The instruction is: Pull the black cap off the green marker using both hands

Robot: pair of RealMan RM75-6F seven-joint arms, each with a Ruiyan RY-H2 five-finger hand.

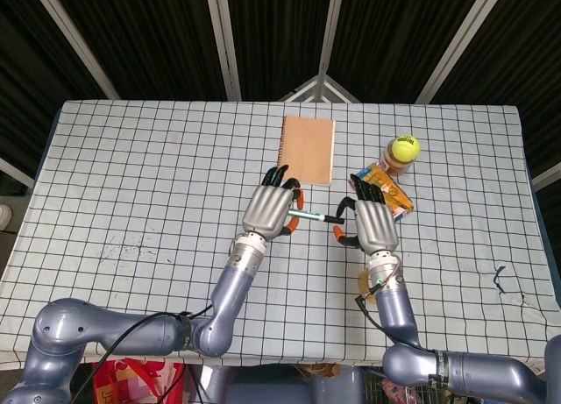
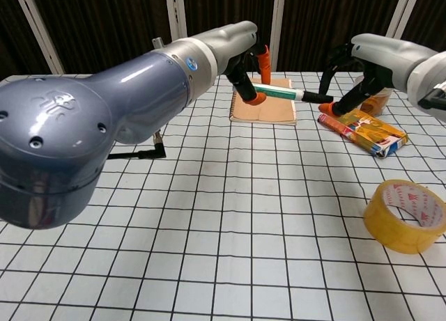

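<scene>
My left hand [image 1: 270, 209] grips the green marker [image 2: 275, 91] by its barrel and holds it level above the table. The black cap [image 2: 317, 97] points right, toward my right hand [image 1: 374, 225]. That hand's fingers [image 2: 339, 57] arch over the cap's end, and its orange-tipped thumb [image 2: 325, 107] sits just below. A small gap shows around the cap, so the right hand holds nothing. In the head view the cap [image 1: 330, 218] lies between the two hands.
A brown notebook [image 1: 308, 149] lies behind the hands. An orange snack box [image 2: 362, 131] lies under the right hand. A tennis ball [image 1: 404, 146] rests on a jar at the back right. A tape roll [image 2: 408, 214] sits at the front right, and a black cable [image 2: 136, 152] to the left.
</scene>
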